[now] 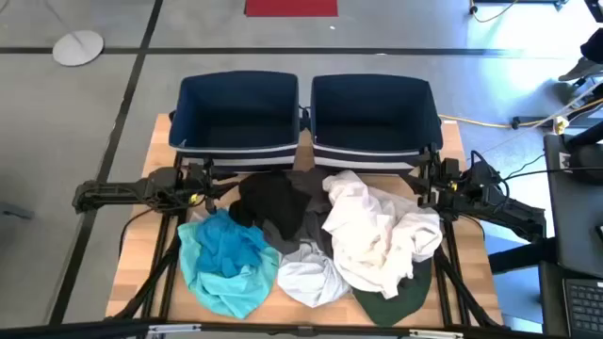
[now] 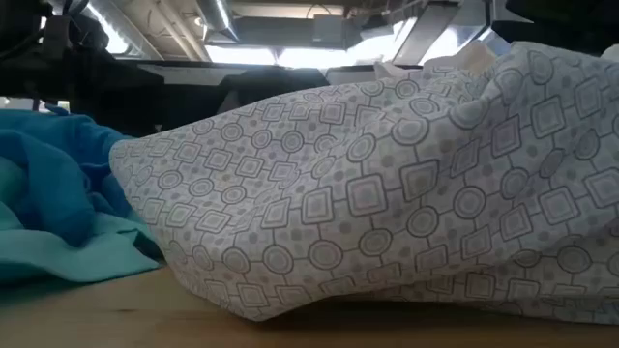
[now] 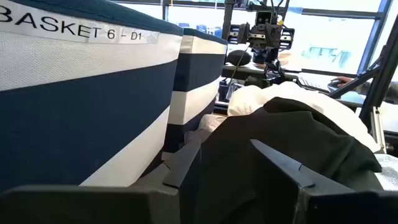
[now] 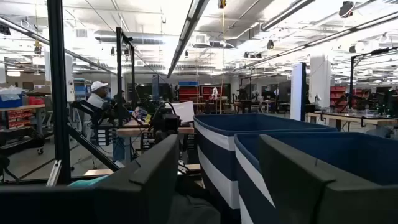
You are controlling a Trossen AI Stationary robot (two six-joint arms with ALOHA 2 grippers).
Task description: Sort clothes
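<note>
The clothes lie in a heap on the wooden table (image 1: 132, 254). A turquoise garment (image 1: 226, 259) is at the near left, with a black one (image 1: 273, 202) over a dark grey one (image 1: 301, 231) in the middle. A white one (image 1: 377, 231) is at the right, a pale patterned one (image 1: 311, 278) at the near middle and a dark green one (image 1: 391, 306) at the near right. My left gripper (image 1: 205, 185) is open just left of the black garment (image 3: 273, 137). My right gripper (image 1: 429, 185) is open just right of the white garment. In the low view the patterned garment (image 2: 387, 193) and the turquoise one (image 2: 58, 203) rest on the tabletop.
Two navy bins with white stripes (image 1: 238, 113) (image 1: 374, 113) stand side by side at the table's far edge, right behind the heap. The left wrist view shows a bin wall (image 3: 93, 93) close by. A person (image 4: 96, 93) sits at a bench far off in the room.
</note>
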